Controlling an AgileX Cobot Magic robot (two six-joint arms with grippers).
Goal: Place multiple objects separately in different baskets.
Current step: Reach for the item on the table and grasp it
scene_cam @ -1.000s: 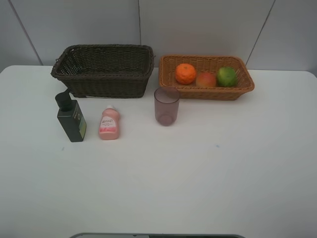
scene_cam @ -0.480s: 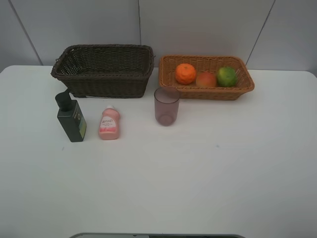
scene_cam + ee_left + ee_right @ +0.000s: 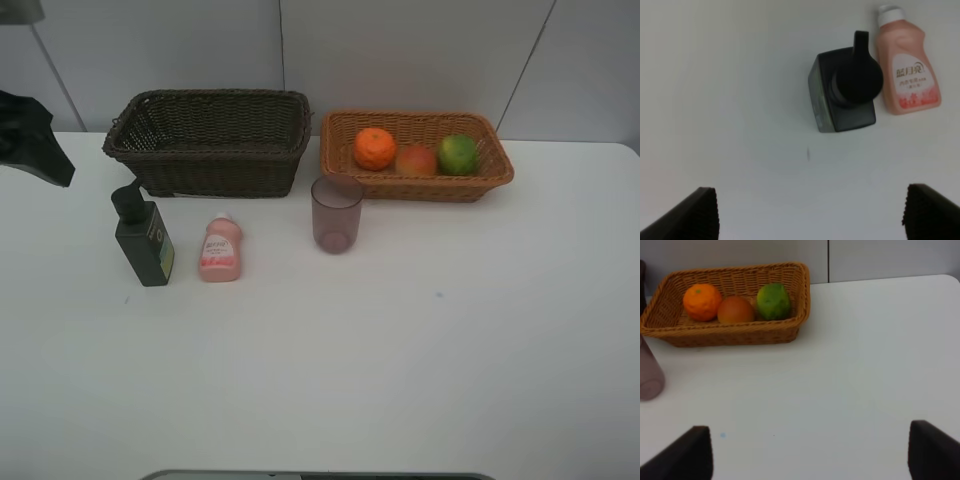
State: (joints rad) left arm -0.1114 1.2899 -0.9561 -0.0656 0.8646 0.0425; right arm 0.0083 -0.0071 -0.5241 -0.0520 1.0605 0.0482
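The dark green pump bottle [image 3: 143,236] and small pink bottle [image 3: 220,250] stand on the white table in front of the dark brown basket [image 3: 210,140], which looks empty. The mauve cup [image 3: 336,213] stands upright in front of the orange-tan basket [image 3: 492,170], which holds the orange [image 3: 375,148], the red-yellow fruit [image 3: 416,160] and the green fruit [image 3: 458,153]. My left gripper [image 3: 810,215] is open and empty above the table, short of the pump bottle [image 3: 847,92] and pink bottle [image 3: 907,62]. My right gripper [image 3: 810,455] is open and empty, well short of the tan basket [image 3: 730,335].
The left arm [image 3: 32,145] shows as a dark shape at the far left edge, level with the dark basket. A grey panelled wall runs behind both baskets. The cup [image 3: 647,375] sits at the edge of the right wrist view.
The left arm has come into the exterior view at the upper left edge. The objects and baskets have not moved.
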